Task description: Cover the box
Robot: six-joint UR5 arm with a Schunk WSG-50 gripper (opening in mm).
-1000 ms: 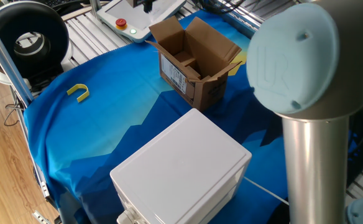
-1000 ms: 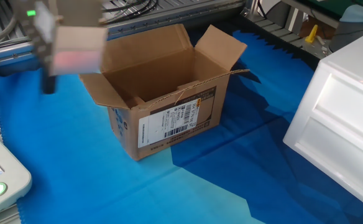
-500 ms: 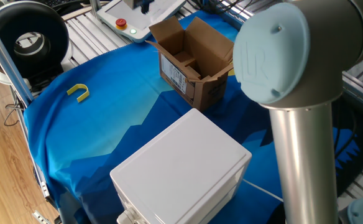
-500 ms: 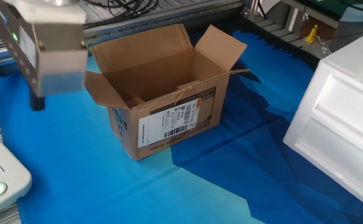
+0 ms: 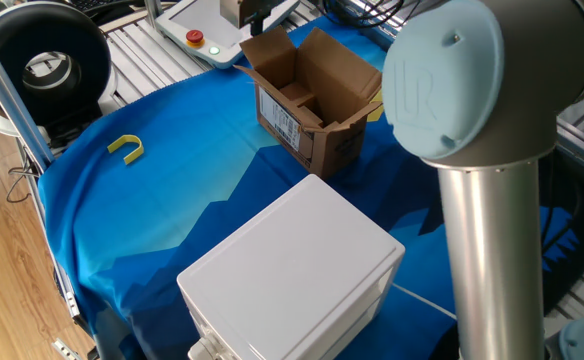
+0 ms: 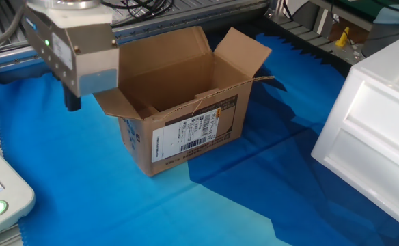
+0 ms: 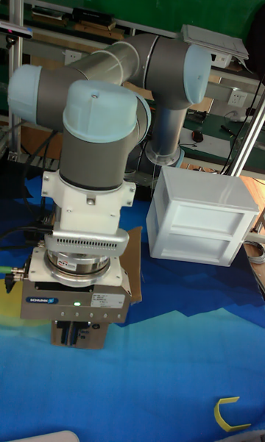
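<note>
On the blue cloth point(image 5: 162, 215) of the desk, toward its far side, found the box point(image 5: 314, 98) standing upright with its flaps open and the inside bare to see. Noted a white barcode label point(image 6: 193, 133) on one long side. Placed the silver tool head point(image 6: 80, 49) of the arm point(image 7: 99, 140) just above one short-end flap, at the corner of the box point(image 6: 179, 116), apparently apart from the cardboard. Could make out only one dark finger point(image 6: 72, 102) hanging below that head beside the flap. Could not tell whether the jaws were open or closed: too dark and small from the front, half hidden from the side. Saw nothing held between them. Spotted a larger white plastic box point(image 5: 292, 270) near the carton but not touching it, closed. Marked a yellow U-shaped piece point(image 5: 125, 148) lying well apart on the cloth. Beyond the cloth, noticed a white pendant with a red button point(image 5: 194, 38).
</note>
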